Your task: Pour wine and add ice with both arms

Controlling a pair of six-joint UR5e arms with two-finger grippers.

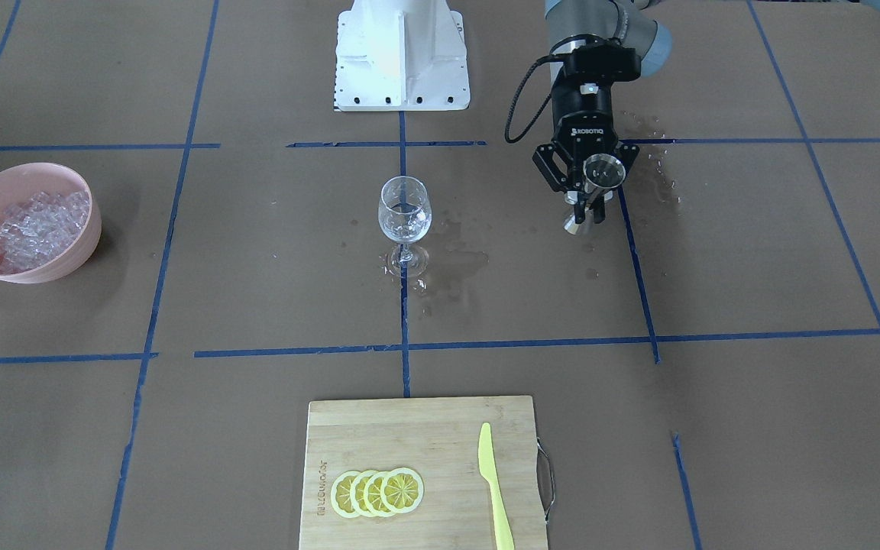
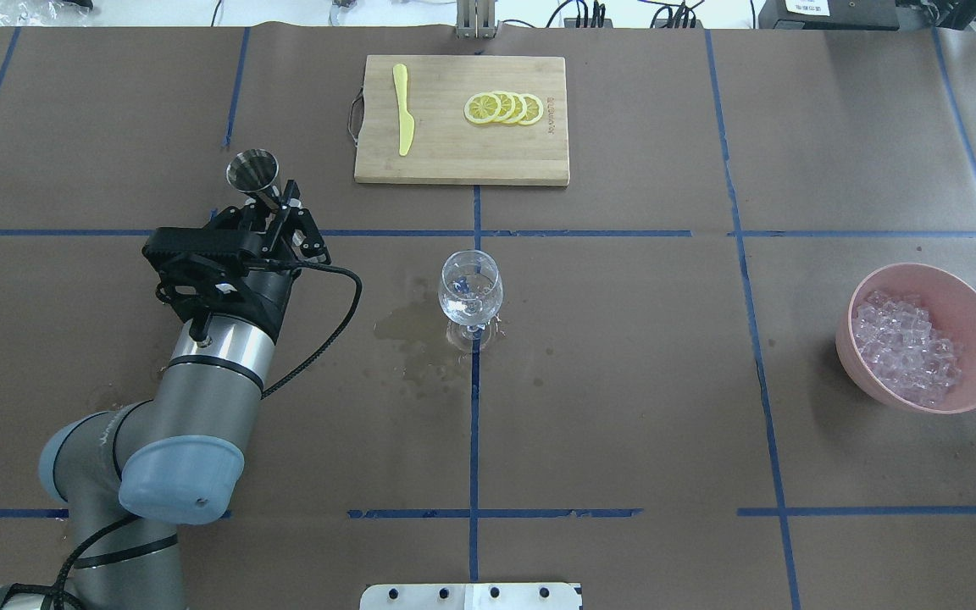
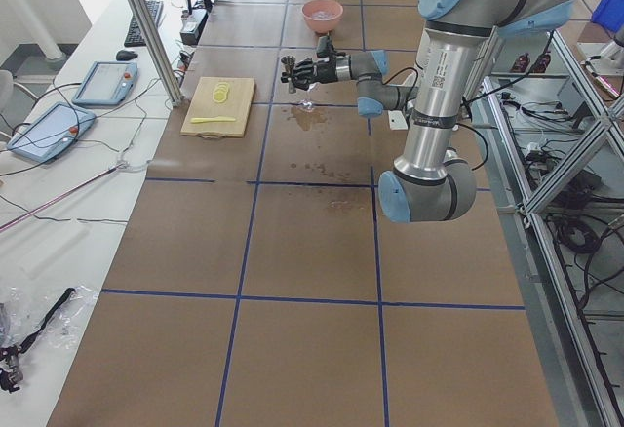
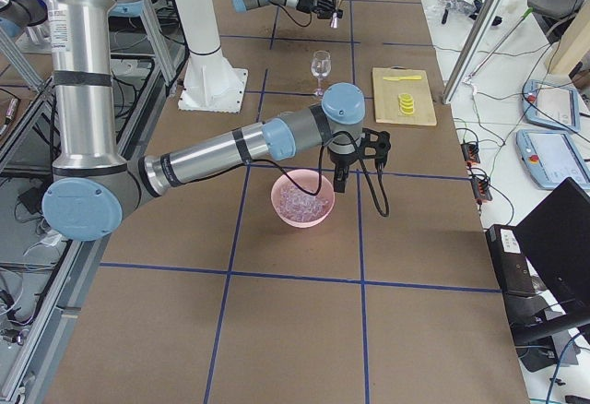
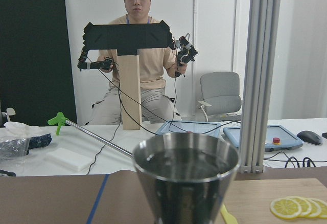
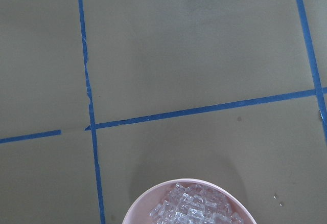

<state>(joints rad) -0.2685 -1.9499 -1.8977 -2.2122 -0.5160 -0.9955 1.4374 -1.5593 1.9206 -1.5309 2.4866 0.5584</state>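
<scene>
My left gripper point(image 1: 589, 200) is shut on a steel jigger point(image 1: 603, 173), held above the table to the robot's left of the wine glass point(image 1: 405, 218). In the left wrist view the jigger point(image 5: 186, 178) stands mouth up and seems to hold clear liquid. The glass point(image 2: 471, 292) stands upright at the table's middle with a little clear content. Ice cubes point(image 2: 907, 343) fill a pink bowl point(image 2: 975, 309) at the robot's right. My right gripper point(image 4: 339, 181) shows best in the exterior right view, over the bowl's rim. It is open. The right wrist view shows the ice point(image 6: 191, 208) below.
A wooden cutting board point(image 2: 454, 152) at the far side carries lemon slices point(image 2: 505, 108) and a yellow knife point(image 2: 403, 119). Wet patches point(image 2: 407, 326) lie around the glass's foot. The white base block point(image 1: 402, 53) stands at the robot's side.
</scene>
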